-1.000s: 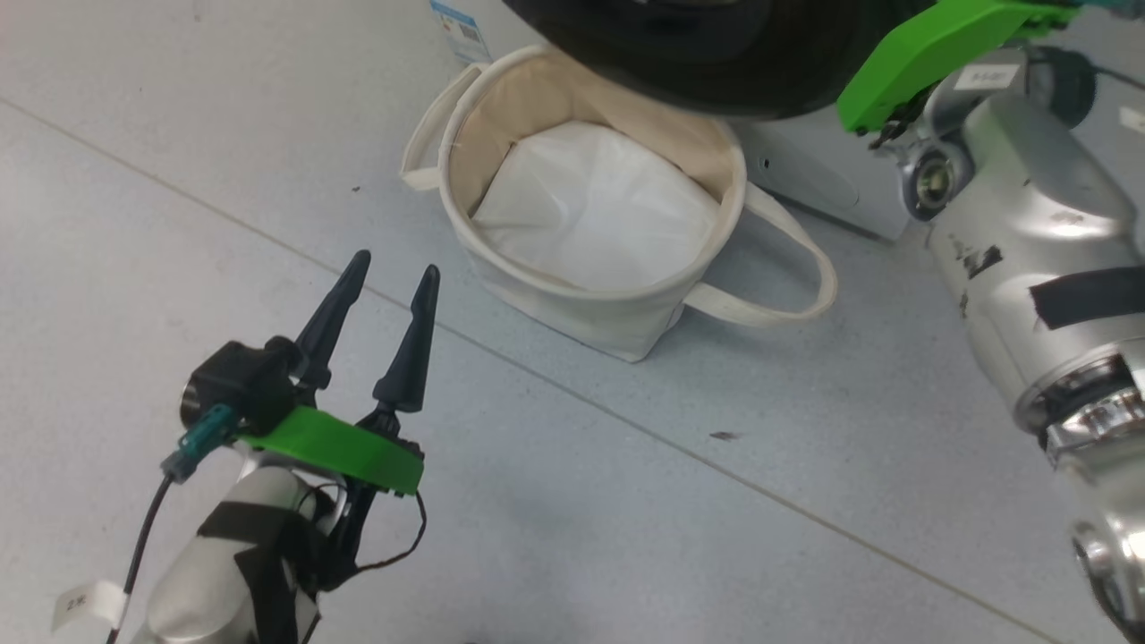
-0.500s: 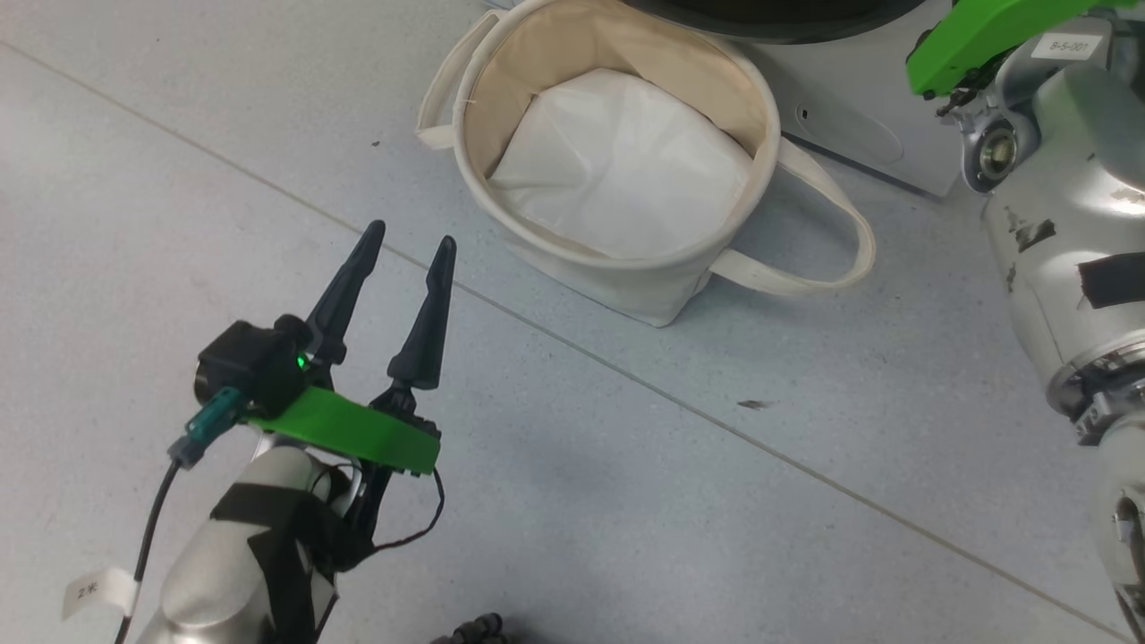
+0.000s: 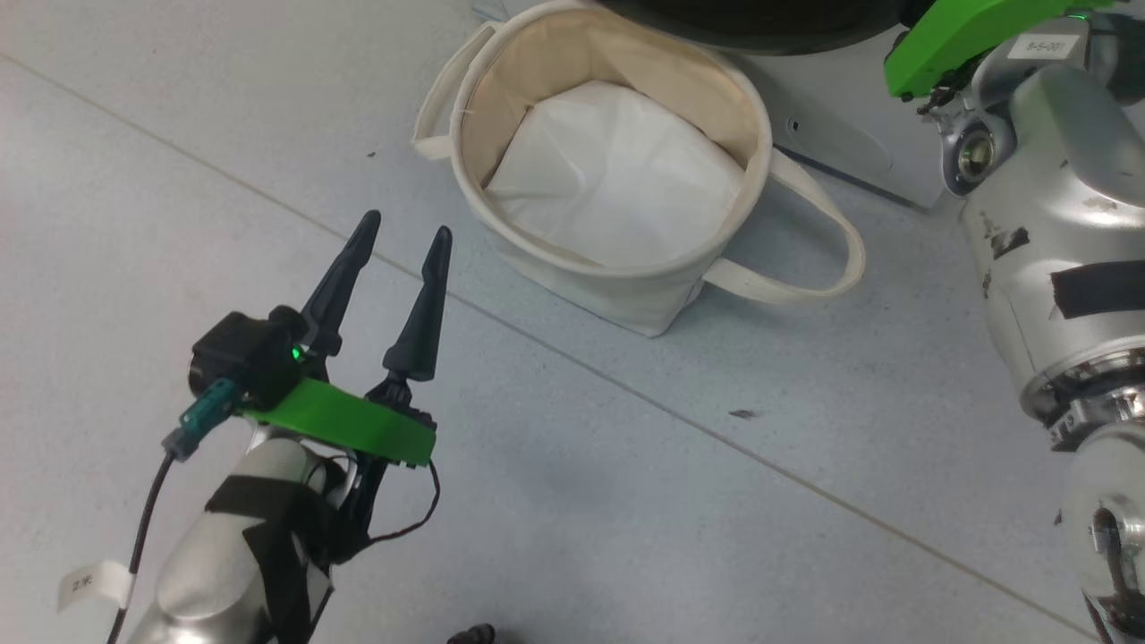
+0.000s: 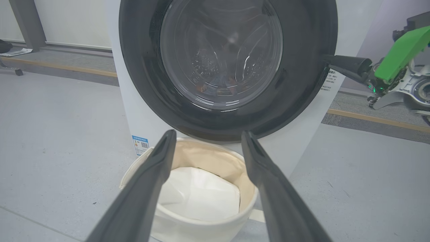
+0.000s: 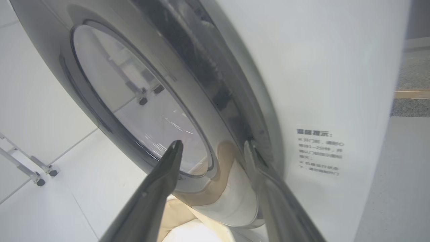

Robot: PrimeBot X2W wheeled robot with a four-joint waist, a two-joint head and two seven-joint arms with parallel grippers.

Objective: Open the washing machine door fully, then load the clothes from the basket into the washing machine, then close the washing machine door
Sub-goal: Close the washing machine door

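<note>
Door rim (image 5: 201,84) between right gripper (image 5: 213,146) fingers (image 5: 161,183)

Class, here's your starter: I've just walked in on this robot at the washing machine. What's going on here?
A two-armed robot is working at a front-loading washing machine. Its right gripper sits at the edge of the washing machine door, fingers apart at the black rim. The door looks shut or nearly so. The left gripper hovers open above the floor, holding nothing, pointing toward the basket. The basket stands in front of the machine and is down to its white pad.
</note>
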